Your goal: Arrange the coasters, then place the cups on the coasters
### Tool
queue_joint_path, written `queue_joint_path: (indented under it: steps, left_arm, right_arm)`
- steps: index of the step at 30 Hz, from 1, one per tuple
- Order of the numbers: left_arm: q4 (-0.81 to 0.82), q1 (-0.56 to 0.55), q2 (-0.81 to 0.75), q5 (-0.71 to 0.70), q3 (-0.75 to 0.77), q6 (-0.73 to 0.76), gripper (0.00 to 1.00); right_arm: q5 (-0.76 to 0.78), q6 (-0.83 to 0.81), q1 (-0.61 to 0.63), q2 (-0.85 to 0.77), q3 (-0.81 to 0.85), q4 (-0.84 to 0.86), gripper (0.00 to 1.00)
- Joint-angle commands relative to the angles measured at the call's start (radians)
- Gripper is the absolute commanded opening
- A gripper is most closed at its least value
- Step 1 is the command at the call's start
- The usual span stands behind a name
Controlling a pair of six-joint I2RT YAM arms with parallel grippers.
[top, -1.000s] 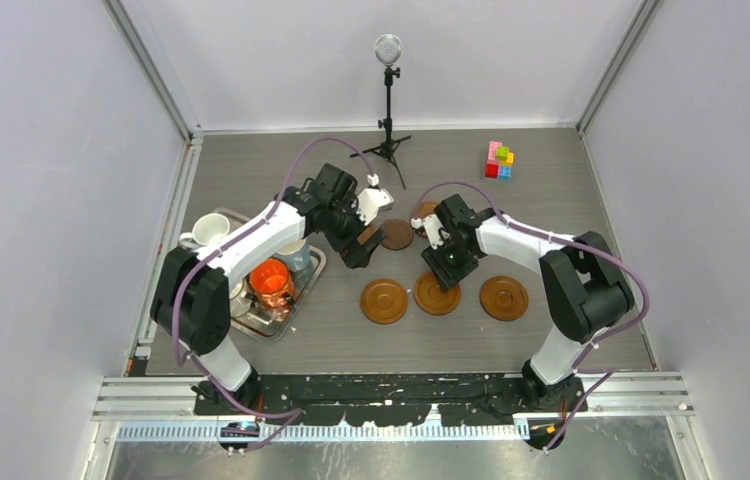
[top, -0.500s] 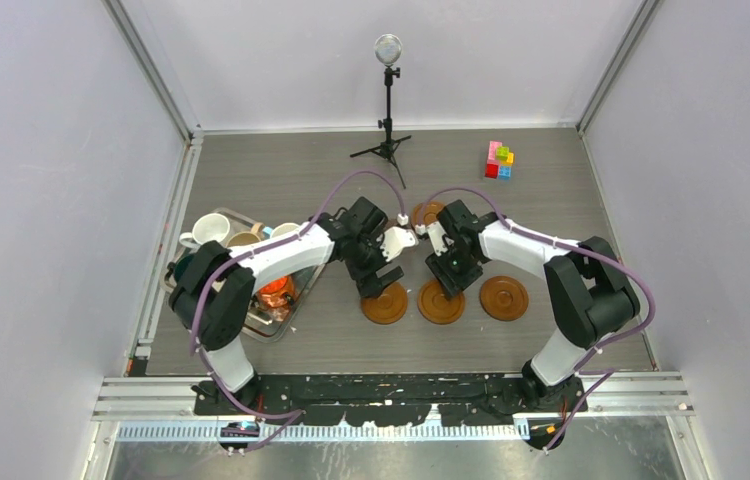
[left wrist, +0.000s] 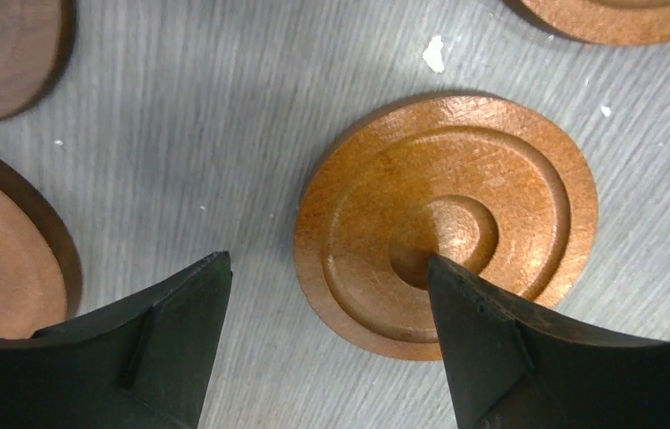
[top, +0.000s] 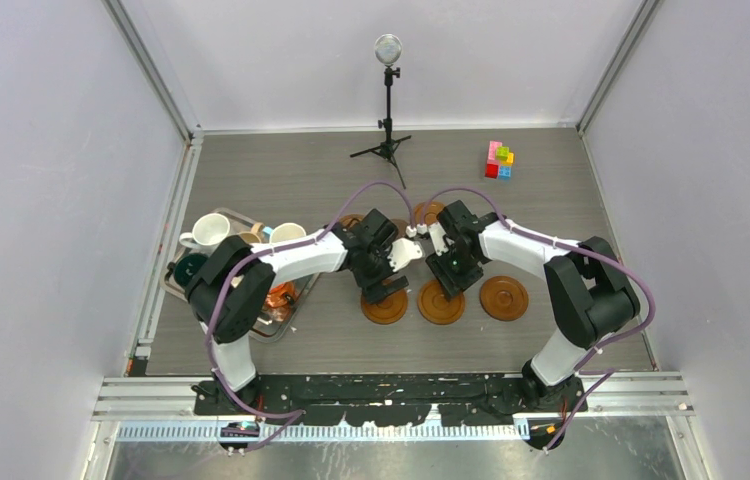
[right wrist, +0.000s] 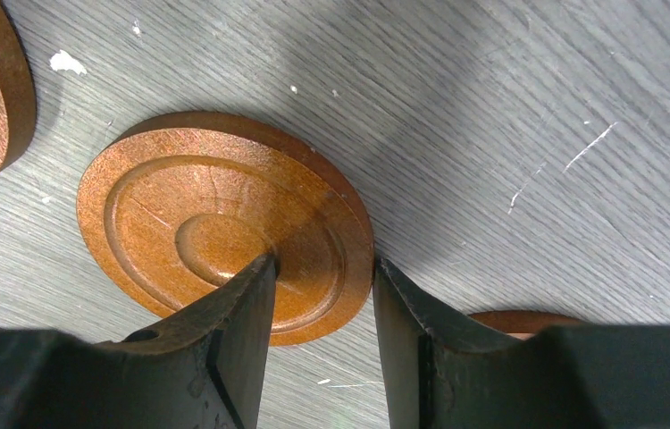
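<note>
One coaster's rim straddled by right tool (right wrist: 322, 268) — left tool (left wrist: 324, 264) gaping wide.

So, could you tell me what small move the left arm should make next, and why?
Probably close the left fingers on the coaster. They stand open astride its near rim, one tip over the centre dip and the other over the bare table, so closing should pinch that rim for a lift or a nudge.
</note>
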Motion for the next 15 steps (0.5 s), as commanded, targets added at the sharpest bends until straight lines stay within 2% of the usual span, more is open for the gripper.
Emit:
queue_joint_path:
  steps: [1, 11, 15]
  left_arm:
    - [0.019, 0.001, -0.025, -0.030, -0.035, 0.055, 0.81]
    - [-0.007, 0.010, -0.085, -0.048, -0.110, 0.092, 0.79]
    - [-0.014, 0.013, -0.101, -0.049, -0.109, 0.082, 0.79]
  right_arm:
    - [0.000, 0.028, 0.007, -0.029, 0.005, 0.014, 0.49]
    - [-0.015, 0.046, 0.010, -0.018, 0.014, 0.029, 0.49]
    - [-0.026, 0.050, 0.011, -0.026, 0.028, 0.025, 0.54]
